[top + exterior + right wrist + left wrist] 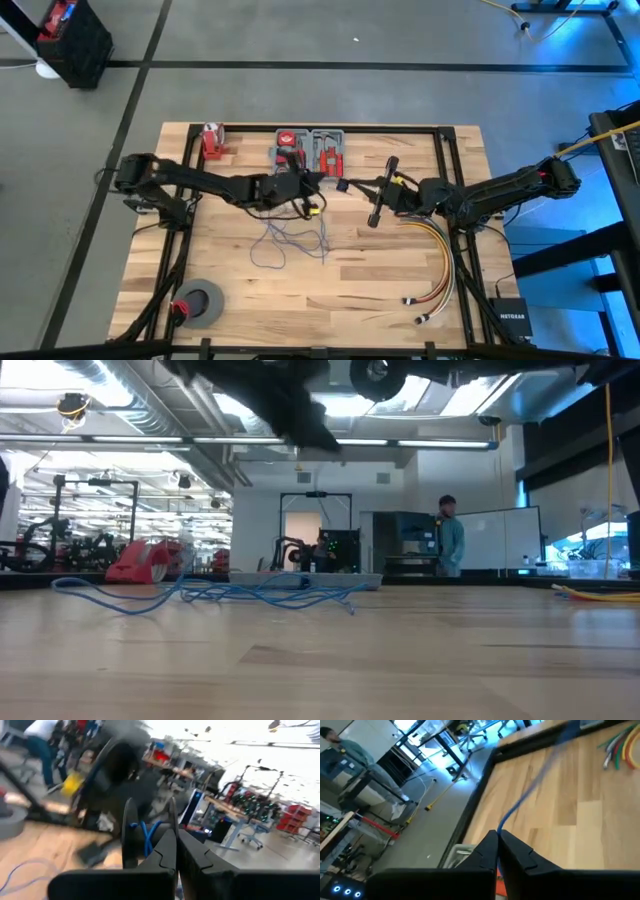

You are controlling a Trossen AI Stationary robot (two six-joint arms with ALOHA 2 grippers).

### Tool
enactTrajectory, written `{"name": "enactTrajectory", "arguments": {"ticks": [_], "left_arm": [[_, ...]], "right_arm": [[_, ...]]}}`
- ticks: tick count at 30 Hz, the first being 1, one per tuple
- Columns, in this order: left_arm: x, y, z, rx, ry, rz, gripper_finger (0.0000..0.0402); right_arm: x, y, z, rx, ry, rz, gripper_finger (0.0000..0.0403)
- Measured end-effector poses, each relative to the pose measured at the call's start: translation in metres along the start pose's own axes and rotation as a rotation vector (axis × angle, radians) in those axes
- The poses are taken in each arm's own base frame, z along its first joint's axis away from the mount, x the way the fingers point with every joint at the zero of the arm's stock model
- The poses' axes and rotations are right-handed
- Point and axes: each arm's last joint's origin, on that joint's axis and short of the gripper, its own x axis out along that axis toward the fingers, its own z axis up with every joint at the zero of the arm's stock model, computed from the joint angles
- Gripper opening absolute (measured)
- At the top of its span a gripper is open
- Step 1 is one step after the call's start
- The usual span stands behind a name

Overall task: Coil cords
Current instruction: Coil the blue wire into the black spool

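Note:
The thin blue cord lies in loose loops on the table, below and between the two arms. My left gripper hovers above the table's middle, shut on one strand. My right gripper faces it from the right, shut, with a black reel at its fingertips. The reel has blue cord wound between its two flanges and hangs clear of the table. My left gripper pinches a single strand of the blue cord between its two fingertips. From there the strand runs away in a nearly straight line toward the table's right side. My right gripper carries the black reel clear of the table, level, from the table's right. Its own shut fingers hide which part of the reel they are on.
A bundle of yellow, orange and red cables lies at the right. A grey tape roll sits near left. Red and grey tool trays stand at the far edge. A person stands in the room beyond.

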Motion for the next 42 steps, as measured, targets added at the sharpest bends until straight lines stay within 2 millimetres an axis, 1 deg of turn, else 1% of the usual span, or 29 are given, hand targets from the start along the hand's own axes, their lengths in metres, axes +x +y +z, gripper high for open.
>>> {"name": "enactTrajectory", "arguments": {"ticks": [4,7,9,11,16,19,22,27,31,35,42], "left_arm": [[-0.026,0.022,0.012,-0.079,-0.04,-0.003,0.0005],[-0.041,0.032,0.016,-0.167,-0.062,-0.082,0.0003],[-0.048,0.037,0.019,-0.248,-0.096,-0.161,0.0002],[-0.049,0.037,0.022,-0.303,-0.128,-0.215,0.0004],[-0.039,0.026,0.023,-0.396,-0.149,-0.287,0.0006],[-0.029,0.016,0.024,-0.445,-0.179,-0.307,0.0007],[-0.016,0.004,0.024,-0.468,-0.219,-0.308,0.0007],[0.007,-0.016,0.022,-0.51,-0.302,-0.295,0.0007],[0.02,-0.027,0.019,-0.506,-0.301,-0.286,0.0007],[0.027,-0.033,0.015,-0.477,-0.288,-0.27,0.0007],[0.029,-0.031,0.015,-0.453,-0.286,-0.229,0.0008]], "right_arm": [[0.002,0.0,-0.003,-0.032,0.077,-0.01,0.0005],[0.002,0.001,-0.008,-0.077,0.135,-0.023,0.0005],[0.005,-0.001,-0.013,-0.092,0.165,-0.049,0.0005],[0.01,-0.002,-0.019,-0.1,0.188,-0.058,0.0005],[0.025,-0.006,-0.038,-0.115,0.244,-0.119,0.0005],[0.031,-0.012,-0.044,-0.104,0.243,-0.166,0.0005],[0.034,-0.01,-0.046,-0.089,0.227,-0.159,0.0005],[0.036,-0.011,-0.041,-0.049,0.201,-0.167,0.0005],[0.038,-0.012,-0.036,-0.006,0.185,-0.176,0.0005],[0.039,-0.016,-0.027,0.032,0.163,-0.202,0.0005],[0.033,-0.026,-0.007,0.085,0.094,-0.225,0.0005]]}}
